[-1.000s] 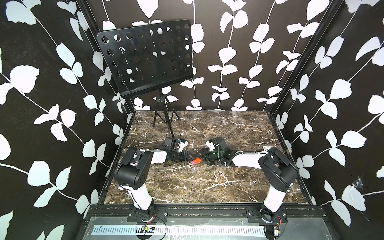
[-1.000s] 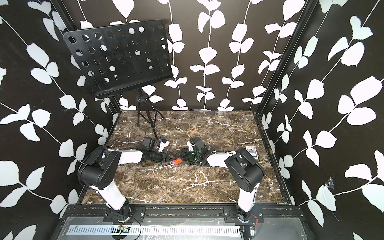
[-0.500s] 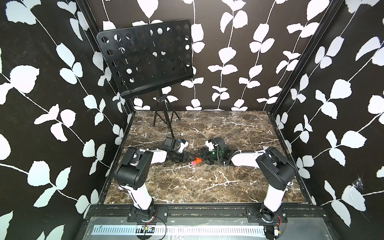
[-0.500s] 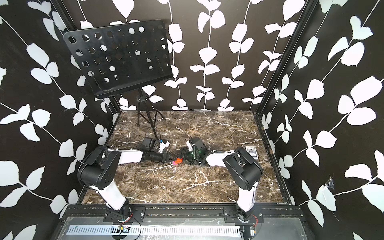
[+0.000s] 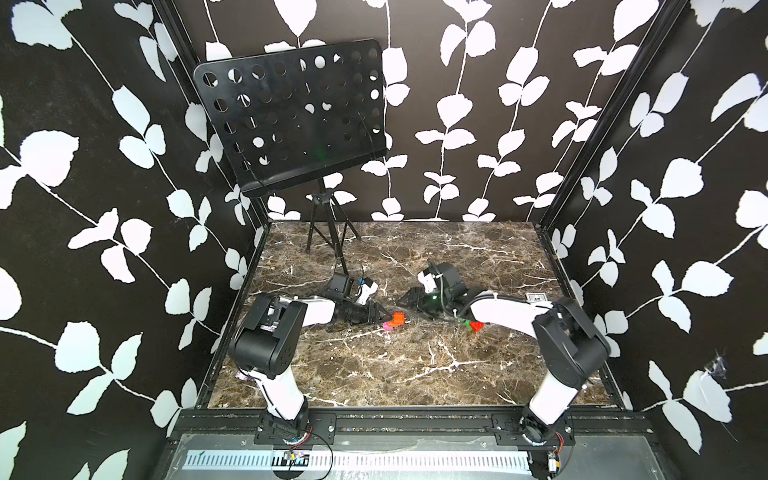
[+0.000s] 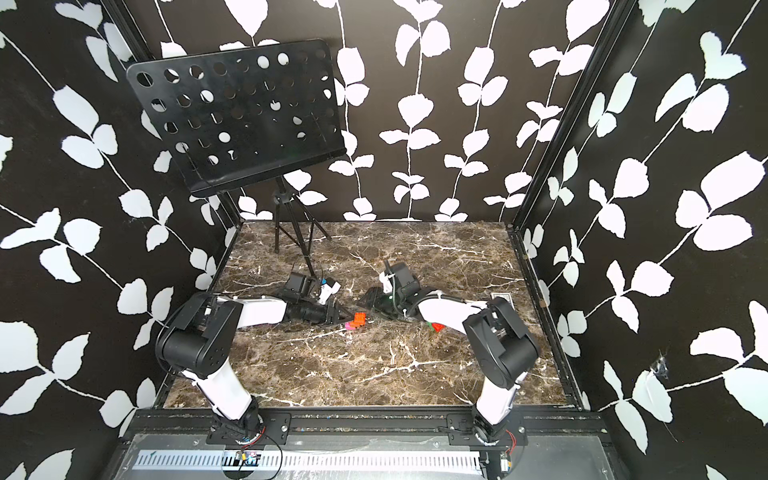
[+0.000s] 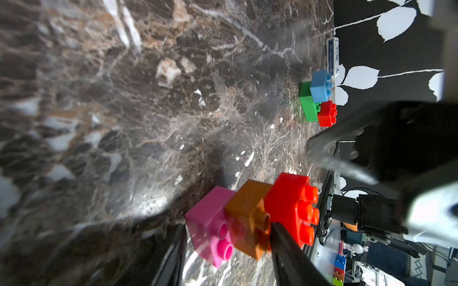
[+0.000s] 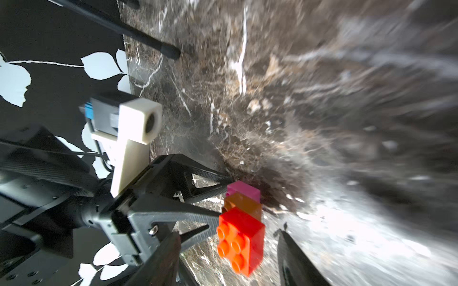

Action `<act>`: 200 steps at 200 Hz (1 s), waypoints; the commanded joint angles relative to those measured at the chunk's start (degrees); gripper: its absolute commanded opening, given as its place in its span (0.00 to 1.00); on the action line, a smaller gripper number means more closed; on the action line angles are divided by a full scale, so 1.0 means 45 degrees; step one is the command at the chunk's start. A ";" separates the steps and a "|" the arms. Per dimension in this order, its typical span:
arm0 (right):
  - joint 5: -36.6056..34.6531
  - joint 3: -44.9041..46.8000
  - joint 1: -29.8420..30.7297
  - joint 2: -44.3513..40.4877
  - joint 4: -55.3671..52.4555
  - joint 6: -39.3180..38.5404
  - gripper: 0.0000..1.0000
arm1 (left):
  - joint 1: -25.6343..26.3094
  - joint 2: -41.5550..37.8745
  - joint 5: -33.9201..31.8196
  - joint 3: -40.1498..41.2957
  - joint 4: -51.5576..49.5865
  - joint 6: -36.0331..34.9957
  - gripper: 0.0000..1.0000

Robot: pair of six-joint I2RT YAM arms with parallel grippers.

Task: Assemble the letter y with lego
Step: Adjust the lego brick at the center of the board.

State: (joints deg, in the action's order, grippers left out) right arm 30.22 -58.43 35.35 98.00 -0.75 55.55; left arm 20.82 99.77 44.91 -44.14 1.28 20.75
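Observation:
A joined stem of lego, pink (image 7: 210,222), orange (image 7: 245,215) and red (image 7: 290,198), lies on the marble mid-table in both top views (image 5: 395,321) (image 6: 357,321). My left gripper (image 7: 226,250) (image 5: 384,318) is shut on its pink-orange end; its fingers press both sides in the right wrist view. My right gripper (image 8: 228,260) (image 5: 409,309) stands open around the red end (image 8: 241,237), with a gap on each side. A second cluster, a green bar (image 7: 307,106) with blue (image 7: 319,85) and red (image 7: 327,114) bricks, lies by the right arm (image 5: 473,325).
A black music stand (image 5: 291,120) on a tripod (image 5: 328,232) occupies the back left of the marble table (image 5: 374,365). A small card box (image 7: 332,54) lies near the right wall (image 5: 536,296). Black patterned walls enclose three sides.
The left gripper's jaws have narrowed onto the pink and orange bricks. The right arm has shifted slightly. The stem stays in the same spot.

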 commanded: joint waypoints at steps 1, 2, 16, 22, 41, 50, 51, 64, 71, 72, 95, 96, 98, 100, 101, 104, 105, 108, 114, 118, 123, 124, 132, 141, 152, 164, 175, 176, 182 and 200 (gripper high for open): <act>-0.0590 -0.0459 -0.0735 -0.0909 -0.2823 -0.1912 0.60 | 0.0191 0.0635 -0.1819 -0.0041 -0.0510 0.0032 0.55; -0.0606 -0.0485 -0.0780 -0.0933 -0.2900 -0.1972 0.60 | 0.0204 0.0639 -0.1827 -0.0058 -0.0504 0.0034 0.55; -0.0928 -0.0547 -0.1317 -0.1289 -0.4094 -0.2843 0.59 | 0.0316 0.0810 -0.1893 -0.0182 -0.0369 0.0182 0.55; -0.1056 -0.0598 -0.1561 -0.1305 -0.4604 -0.3231 0.59 | 0.0361 0.0906 -0.1897 -0.0246 -0.0278 0.0268 0.55; -0.1409 -0.0731 -0.2308 -0.2079 -0.6160 -0.4470 0.58 | 0.0517 0.1172 -0.1942 -0.0387 0.0081 0.0605 0.54; -0.1572 -0.0830 -0.2592 -0.2199 -0.6800 -0.4936 0.58 | 0.0595 0.1295 -0.1915 -0.0478 0.0241 0.0724 0.54; -0.1595 -0.0836 -0.2607 -0.2213 -0.6861 -0.4978 0.58 | 0.0601 0.1301 -0.1914 -0.0491 0.0252 0.0732 0.54; -0.1876 -0.1034 -0.2774 -0.2302 -0.7542 -0.5375 0.58 | 0.0654 0.1362 -0.1869 -0.0533 0.0292 0.0786 0.53; -0.1722 -0.1074 -0.2778 -0.2302 -0.7636 -0.5438 0.58 | 0.0650 0.1251 -0.1973 -0.0470 0.0251 0.0797 0.53; -0.1660 -0.1085 -0.2778 -0.2293 -0.7631 -0.5444 0.58 | 0.0629 0.1240 -0.2002 -0.0448 0.0257 0.0788 0.53; -0.0900 -0.0850 -0.2775 -0.2242 -0.7017 -0.5088 0.57 | 0.0614 0.0843 -0.2185 -0.0270 0.0385 0.0722 0.52; -0.0927 -0.0836 -0.2777 -0.2244 -0.7018 -0.5083 0.57 | 0.0621 0.0841 -0.2195 -0.0270 0.0382 0.0721 0.52; -0.0981 -0.0841 -0.2778 -0.2260 -0.7034 -0.5085 0.57 | 0.0626 0.0833 -0.2203 -0.0269 0.0395 0.0720 0.52; -0.1063 -0.0833 -0.2788 -0.2264 -0.7053 -0.5090 0.58 | 0.0622 0.0822 -0.2205 -0.0269 0.0384 0.0725 0.52; -0.1115 -0.0847 -0.2793 -0.2264 -0.7075 -0.5104 0.58 | 0.0625 0.0820 -0.2205 -0.0269 0.0382 0.0723 0.52; -0.1242 -0.0873 -0.2797 -0.2280 -0.7156 -0.5179 0.58 | 0.0617 0.0838 -0.2210 -0.0269 0.0395 0.0721 0.52; -0.1303 -0.0887 -0.2797 -0.2282 -0.7186 -0.5207 0.58 | 0.0622 0.0857 -0.2208 -0.0269 0.0397 0.0711 0.52; -0.1456 -0.0914 -0.2817 -0.2299 -0.7285 -0.5271 0.58 | 0.0617 0.0877 -0.2196 -0.0269 0.0389 0.0719 0.52; -0.1676 -0.1057 -0.2836 -0.2275 -0.7639 -0.5463 0.58 | 0.0621 0.0918 -0.2182 -0.0282 0.0353 0.0713 0.52; -0.1795 -0.1254 -0.2855 -0.2232 -0.7928 -0.5626 0.58 | 0.0609 0.0949 -0.2171 -0.0303 0.0314 0.0712 0.52; -0.1860 -0.1538 -0.2842 -0.2145 -0.8346 -0.5865 0.58 | 0.0607 0.0936 -0.2187 -0.0290 0.0284 0.0696 0.52; -0.1856 -0.1591 -0.2839 -0.2093 -0.8406 -0.5941 0.58 | 0.0607 0.0926 -0.2186 -0.0280 0.0273 0.0688 0.52; -0.1765 -0.1997 -0.2786 -0.1917 -0.8967 -0.6286 0.58 | 0.0557 0.0831 -0.2205 -0.0224 0.0251 0.0663 0.52; -0.1535 -0.2150 -0.2621 -0.1819 -0.8919 -0.6296 0.58 | 0.0510 0.0706 -0.2206 -0.0137 0.0309 0.0675 0.52; -0.0766 -0.1785 -0.2406 -0.1767 -0.7676 -0.5634 0.58 | 0.0443 0.0593 -0.2205 -0.0021 0.0367 0.0675 0.52; 0.0433 -0.0946 -0.2195 -0.1624 -0.5259 -0.4070 0.59 | 0.0383 0.0564 -0.2206 0.0043 0.0371 0.0670 0.52; 0.0960 -0.0413 -0.1885 -0.1318 -0.3252 -0.2623 0.60 | 0.0356 0.0578 -0.2210 0.0037 0.0324 0.0662 0.52; 0.0970 -0.0384 -0.1853 -0.1215 -0.3095 -0.2542 0.60 | 0.0365 0.0571 -0.2208 0.0030 0.0323 0.0662 0.52; 0.0961 -0.0301 -0.1600 -0.0949 -0.2518 -0.1988 0.61 | 0.0359 0.0581 -0.2206 0.0028 0.0323 0.0647 0.52; 0.0801 -0.0618 -0.0769 -0.0171 -0.1690 -0.1039 0.64 | 0.0364 0.0601 -0.2206 0.0020 0.0302 0.0642 0.52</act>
State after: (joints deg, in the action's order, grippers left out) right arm 30.72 -61.39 27.68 92.62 -20.53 41.01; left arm 22.94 101.89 41.23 -46.02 7.33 24.43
